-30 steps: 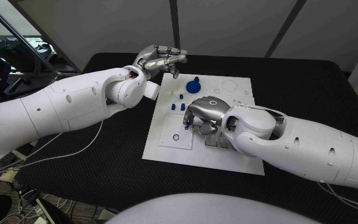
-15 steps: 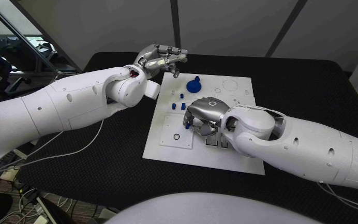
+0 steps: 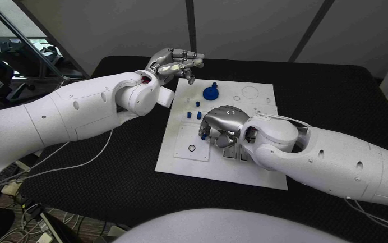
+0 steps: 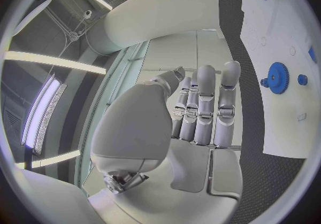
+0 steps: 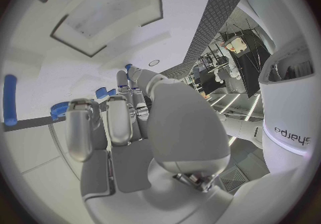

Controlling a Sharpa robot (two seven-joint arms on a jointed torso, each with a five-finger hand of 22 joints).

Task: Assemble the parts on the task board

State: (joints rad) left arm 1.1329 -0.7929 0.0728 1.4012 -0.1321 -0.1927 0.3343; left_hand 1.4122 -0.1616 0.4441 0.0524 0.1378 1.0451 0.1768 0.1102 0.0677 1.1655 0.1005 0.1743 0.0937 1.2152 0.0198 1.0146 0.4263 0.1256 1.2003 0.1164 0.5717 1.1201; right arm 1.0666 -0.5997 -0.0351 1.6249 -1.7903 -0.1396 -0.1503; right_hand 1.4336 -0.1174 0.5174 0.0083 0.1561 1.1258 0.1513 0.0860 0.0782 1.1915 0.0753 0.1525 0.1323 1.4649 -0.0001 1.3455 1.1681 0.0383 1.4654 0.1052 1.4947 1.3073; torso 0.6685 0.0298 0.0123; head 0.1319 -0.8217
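Very little has moved since the earlier pictures. In the head view your right hand has stayed low over the middle of the white board, and a small blue piece at its fingers has stayed in place. Your left hand has kept its place above the far left corner of the board, over the black bench. The blue gear sits where it did, on the far part of the board, with three small blue pegs just nearer to you. So the work is still at the placing stage; I judge that no new part has been seated.

In the left wrist view your left hand has its fingers straight and side by side, holding nothing. The gear lies on the board beyond them, apart from the fingertips.

In the right wrist view your right hand curls its fingers down toward the board, blue pieces just past the fingertips. Whether they pinch one I cannot tell.
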